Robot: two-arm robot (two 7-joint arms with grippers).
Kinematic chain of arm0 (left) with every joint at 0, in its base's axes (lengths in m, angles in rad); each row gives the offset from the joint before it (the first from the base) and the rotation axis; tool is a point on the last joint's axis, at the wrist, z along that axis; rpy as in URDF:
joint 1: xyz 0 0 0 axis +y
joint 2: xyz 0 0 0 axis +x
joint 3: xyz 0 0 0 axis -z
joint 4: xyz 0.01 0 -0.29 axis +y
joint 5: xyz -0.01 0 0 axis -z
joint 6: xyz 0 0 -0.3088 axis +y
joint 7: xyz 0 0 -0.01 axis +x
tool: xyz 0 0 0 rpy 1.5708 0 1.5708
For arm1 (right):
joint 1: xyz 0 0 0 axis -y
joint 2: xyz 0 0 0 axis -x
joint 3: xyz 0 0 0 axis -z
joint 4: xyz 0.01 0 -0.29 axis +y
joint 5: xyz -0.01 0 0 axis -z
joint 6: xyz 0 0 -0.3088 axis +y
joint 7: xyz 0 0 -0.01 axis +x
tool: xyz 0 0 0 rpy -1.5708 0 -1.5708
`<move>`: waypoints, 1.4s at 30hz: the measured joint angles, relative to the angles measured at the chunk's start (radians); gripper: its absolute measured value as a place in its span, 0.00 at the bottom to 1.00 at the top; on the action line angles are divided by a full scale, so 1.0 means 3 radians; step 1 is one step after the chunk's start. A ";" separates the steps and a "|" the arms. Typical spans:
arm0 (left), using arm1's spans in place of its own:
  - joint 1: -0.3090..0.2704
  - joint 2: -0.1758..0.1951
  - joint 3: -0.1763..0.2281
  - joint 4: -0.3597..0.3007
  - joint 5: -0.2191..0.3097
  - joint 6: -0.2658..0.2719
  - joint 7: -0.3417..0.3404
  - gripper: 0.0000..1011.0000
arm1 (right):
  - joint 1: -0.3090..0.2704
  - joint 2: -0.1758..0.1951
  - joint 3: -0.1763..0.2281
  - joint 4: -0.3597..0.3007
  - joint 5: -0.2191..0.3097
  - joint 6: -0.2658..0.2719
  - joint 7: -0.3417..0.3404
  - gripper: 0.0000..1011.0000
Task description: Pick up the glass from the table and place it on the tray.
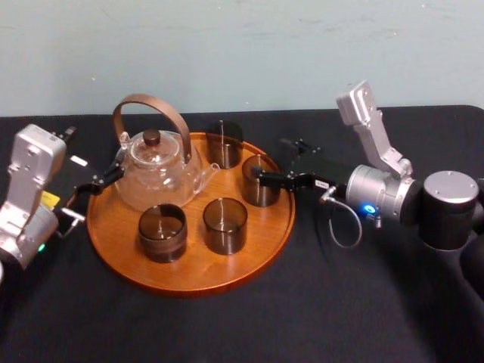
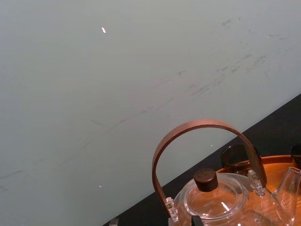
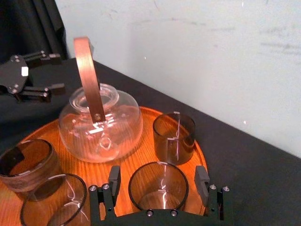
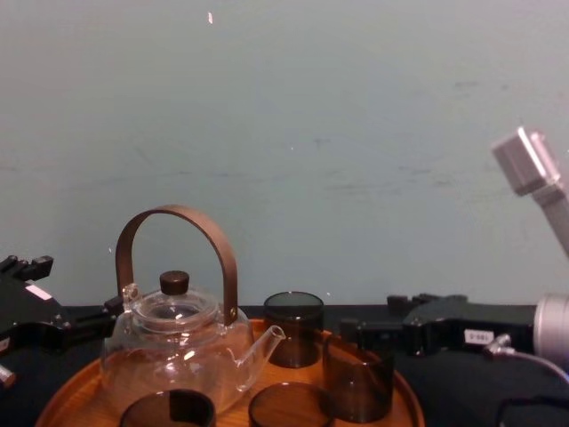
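Our right pincer [image 3: 158, 173] stands released astride the glass [image 1: 258, 193] on the tray [image 1: 189, 284]; withdrawing crooked, we could topple it. Left pincer [image 1: 108, 176] hangs spread beside the teapot [image 1: 155, 175].

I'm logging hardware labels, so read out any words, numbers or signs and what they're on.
On the right gripper, a white label: too blurred to read.
On the left gripper, a white sticker: too small.
On the left arm, a yellow sticker: too small.
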 joint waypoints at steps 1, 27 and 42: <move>0.0000 0.0000 0.0000 0.0000 0.0000 0.0000 0.0000 0.99 | -0.0014 0.0017 0.0006 -0.0038 0.0005 0.0009 -0.0006 0.99; 0.0000 0.0000 0.0000 0.0000 0.0000 0.0000 0.0000 0.99 | -0.0702 0.0555 0.0515 -0.0917 0.0323 -0.0076 -0.0356 0.99; 0.0000 0.0000 0.0000 0.0000 0.0000 0.0000 0.0000 0.99 | -0.0727 0.0559 0.0679 -0.0731 0.0343 -0.0124 -0.0464 0.99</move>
